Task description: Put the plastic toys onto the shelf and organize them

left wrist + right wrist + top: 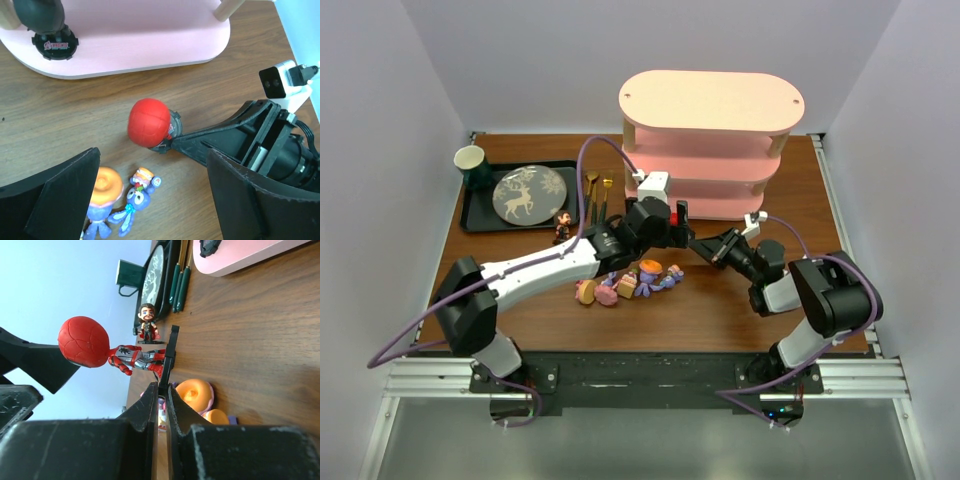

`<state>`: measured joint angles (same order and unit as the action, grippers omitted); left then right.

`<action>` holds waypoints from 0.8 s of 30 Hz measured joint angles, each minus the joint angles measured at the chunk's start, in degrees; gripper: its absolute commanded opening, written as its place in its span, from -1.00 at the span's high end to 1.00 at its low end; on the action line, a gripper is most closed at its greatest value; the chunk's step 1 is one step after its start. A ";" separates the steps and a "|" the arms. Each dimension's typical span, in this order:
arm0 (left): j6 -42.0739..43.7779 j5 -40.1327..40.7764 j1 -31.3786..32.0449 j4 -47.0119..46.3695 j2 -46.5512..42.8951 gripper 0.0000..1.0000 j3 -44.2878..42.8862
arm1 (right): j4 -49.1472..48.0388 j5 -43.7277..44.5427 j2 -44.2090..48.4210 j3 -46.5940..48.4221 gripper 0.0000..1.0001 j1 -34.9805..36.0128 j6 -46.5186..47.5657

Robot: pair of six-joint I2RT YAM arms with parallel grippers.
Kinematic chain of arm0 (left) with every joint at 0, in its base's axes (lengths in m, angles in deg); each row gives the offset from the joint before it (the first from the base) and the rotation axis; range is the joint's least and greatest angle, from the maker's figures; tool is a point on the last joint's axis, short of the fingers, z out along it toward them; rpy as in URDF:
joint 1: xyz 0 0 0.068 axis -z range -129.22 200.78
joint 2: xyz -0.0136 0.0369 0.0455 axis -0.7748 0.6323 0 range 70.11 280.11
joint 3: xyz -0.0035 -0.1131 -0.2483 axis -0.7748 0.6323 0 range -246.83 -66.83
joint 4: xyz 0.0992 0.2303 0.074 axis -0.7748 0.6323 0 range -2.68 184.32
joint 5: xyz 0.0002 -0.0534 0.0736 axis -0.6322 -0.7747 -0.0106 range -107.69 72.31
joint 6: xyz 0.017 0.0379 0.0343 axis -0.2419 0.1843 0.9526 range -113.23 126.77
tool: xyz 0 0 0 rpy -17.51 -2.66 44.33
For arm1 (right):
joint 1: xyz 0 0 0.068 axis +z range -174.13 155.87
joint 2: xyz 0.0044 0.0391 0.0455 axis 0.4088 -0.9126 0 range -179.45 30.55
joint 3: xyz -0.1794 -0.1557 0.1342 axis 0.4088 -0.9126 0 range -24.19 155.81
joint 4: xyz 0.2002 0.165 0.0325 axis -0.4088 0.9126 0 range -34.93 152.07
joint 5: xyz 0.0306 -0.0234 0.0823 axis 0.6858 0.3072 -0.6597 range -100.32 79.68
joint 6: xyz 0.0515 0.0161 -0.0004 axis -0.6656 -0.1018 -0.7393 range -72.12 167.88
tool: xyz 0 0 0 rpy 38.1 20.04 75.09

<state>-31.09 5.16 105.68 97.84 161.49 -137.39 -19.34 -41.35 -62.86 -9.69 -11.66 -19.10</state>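
A red-headed spider figurine stands on a thin black base. My right gripper is shut on that base, just in front of the pink shelf. My left gripper hangs open above the figurine, its jaws wide and apart from it. One dark figurine stands on the shelf's bottom tier. Purple-blue bunny toys, an orange-topped one and pink ones lie on the table. A brown-haired figurine lies by the tray.
A black tray at the back left carries a deer-patterned plate and a green cup. Gold cutlery lies beside it. The shelf takes up the back right of the wooden table.
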 measured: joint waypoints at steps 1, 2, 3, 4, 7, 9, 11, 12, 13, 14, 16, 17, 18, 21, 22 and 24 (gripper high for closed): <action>0.11 0.11 0.00 -1.07 -0.76 -0.84 0.98 | -0.07 0.00 0.07 0.00 1.00 0.00 -0.17; 0.28 0.28 0.00 -2.23 -1.70 -0.83 2.36 | -0.11 0.00 0.07 0.00 1.00 0.00 -0.42; 0.61 0.46 0.00 -3.58 -2.71 -0.82 3.91 | -0.04 0.00 0.04 0.00 1.00 0.00 -0.74; 0.92 0.61 0.00 -5.64 -3.74 -0.81 5.79 | -0.04 0.00 0.04 0.00 1.00 0.00 -1.14; 1.53 0.72 0.00 -12.94 -6.56 -0.71 12.33 | -0.22 -0.02 -0.44 0.00 1.00 0.00 -2.47; 2.08 0.61 0.00 -18.82 -8.11 -0.68 17.20 | -0.24 -0.02 -1.51 0.00 1.00 0.00 -3.63; 3.08 0.28 0.00 -25.35 -8.68 -0.66 21.49 | -0.17 -0.02 -2.60 0.00 1.00 0.00 -4.72; 3.58 0.09 0.00 -28.24 -8.70 -0.65 23.17 | -0.17 -0.02 -2.99 0.00 1.00 0.00 -5.11; 4.31 -0.13 0.00 -30.77 -8.68 -0.61 24.57 | -0.02 0.00 -3.19 0.00 1.00 0.00 -5.49; 4.79 -0.13 0.00 -33.09 -8.68 -0.60 25.73 | -0.02 -0.02 -3.26 0.00 1.00 0.00 -5.62; 5.92 -0.15 0.00 -36.65 -8.61 -0.56 26.82 | -0.04 0.00 -3.21 0.00 1.00 0.00 -5.75; 6.27 -0.13 0.00 -38.51 -8.57 -0.54 27.12 | -0.07 0.00 -3.17 0.00 1.00 0.00 -5.75; 6.69 -0.11 0.00 -40.24 -8.48 -0.53 27.23 | -0.04 0.00 -3.06 0.00 1.00 0.00 -5.75; 7.28 0.02 0.00 -45.07 -7.82 -0.47 27.30 | -0.04 0.00 -2.51 0.00 1.00 0.00 -5.73; 7.30 0.20 0.00 -46.53 -7.43 -0.45 27.32 | -0.07 0.00 -2.27 0.00 1.00 0.00 -5.73; 7.30 0.59 0.00 -49.05 -6.36 -0.43 27.32 | -0.22 0.00 -2.01 0.00 1.00 0.00 -5.70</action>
<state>-23.79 5.75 105.68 48.80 155.13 -110.07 -19.56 -41.35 -64.87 -9.69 -11.66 -24.80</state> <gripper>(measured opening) 0.732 0.077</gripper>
